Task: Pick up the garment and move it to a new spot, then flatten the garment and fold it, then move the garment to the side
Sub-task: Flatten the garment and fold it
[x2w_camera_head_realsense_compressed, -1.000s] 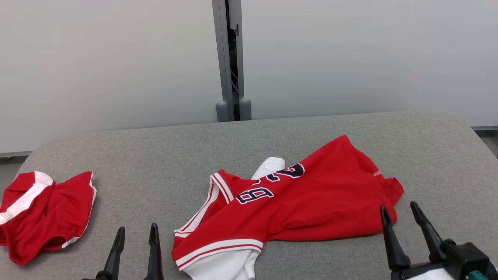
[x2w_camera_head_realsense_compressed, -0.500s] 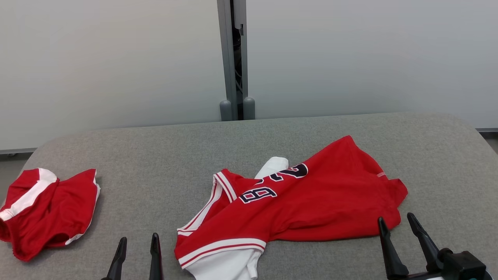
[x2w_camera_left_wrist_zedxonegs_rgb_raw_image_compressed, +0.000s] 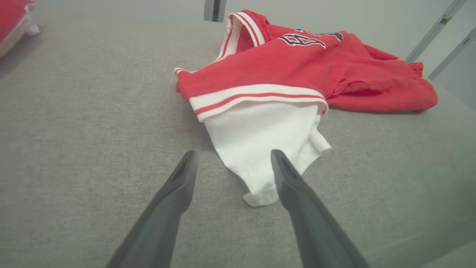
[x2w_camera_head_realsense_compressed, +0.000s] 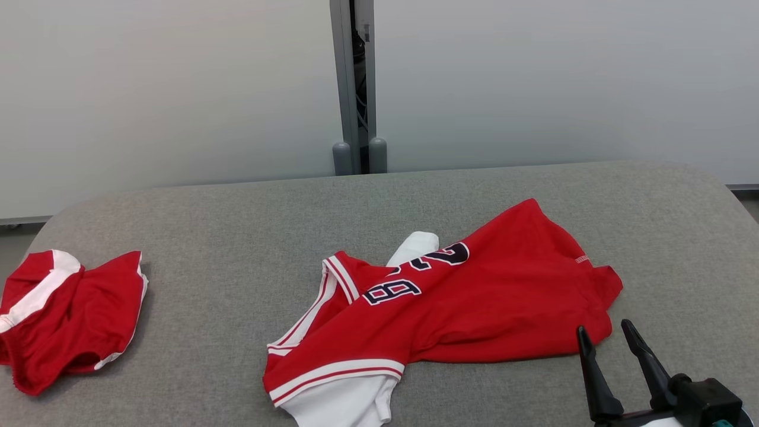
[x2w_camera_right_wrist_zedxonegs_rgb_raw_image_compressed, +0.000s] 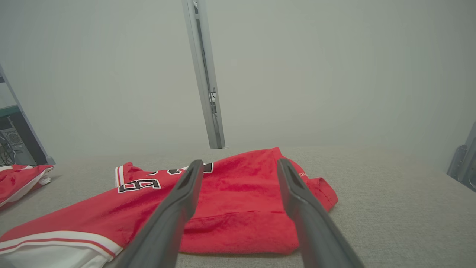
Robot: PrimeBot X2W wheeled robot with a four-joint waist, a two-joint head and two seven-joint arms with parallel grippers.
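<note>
Red jersey (x2w_camera_head_realsense_compressed: 474,308) lies crumpled and slantwise on the grey padded table (x2w_camera_head_realsense_compressed: 225,237), a little right of the middle. Its white sleeve (x2w_camera_head_realsense_compressed: 344,406) trails toward the near edge and its hem corner points right.

Nearest of all, the left gripper (x2w_camera_left_wrist_zedxonegs_rgb_raw_image_compressed: 234,152) stands released, both dark fingers spread wide with nothing pinched. In the left wrist view the sleeve's loose tip lies on the table between them, and whether either finger touches the cloth cannot be told. The right gripper (x2w_camera_head_realsense_compressed: 603,327) is likewise spread and empty. It sits low at the jersey's near right corner, its fingertips overlapping the red edge in the head view.

Well apart to the left, a second red garment (x2w_camera_head_realsense_compressed: 65,320) with white trim is bunched near the table's left edge. Behind the table rises a pale wall (x2w_camera_head_realsense_compressed: 178,89) split by a grey post (x2w_camera_head_realsense_compressed: 354,89).

The head view lays out the dark number (x2w_camera_head_realsense_compressed: 391,292) on the chest and the spacing of the two garments. The left wrist view brings up the red-and-white striped band (x2w_camera_left_wrist_zedxonegs_rgb_raw_image_compressed: 256,95) above the sleeve, and slanted grey bars (x2w_camera_left_wrist_zedxonegs_rgb_raw_image_compressed: 431,31) at the far right. The right wrist view, looking low along its own fingers (x2w_camera_right_wrist_zedxonegs_rgb_raw_image_compressed: 174,208), shows the jersey's near hem folded thick. It also shows a dark rack (x2w_camera_right_wrist_zedxonegs_rgb_raw_image_compressed: 11,137) beyond the second garment and a metal bracket (x2w_camera_right_wrist_zedxonegs_rgb_raw_image_compressed: 463,160) at the right.
</note>
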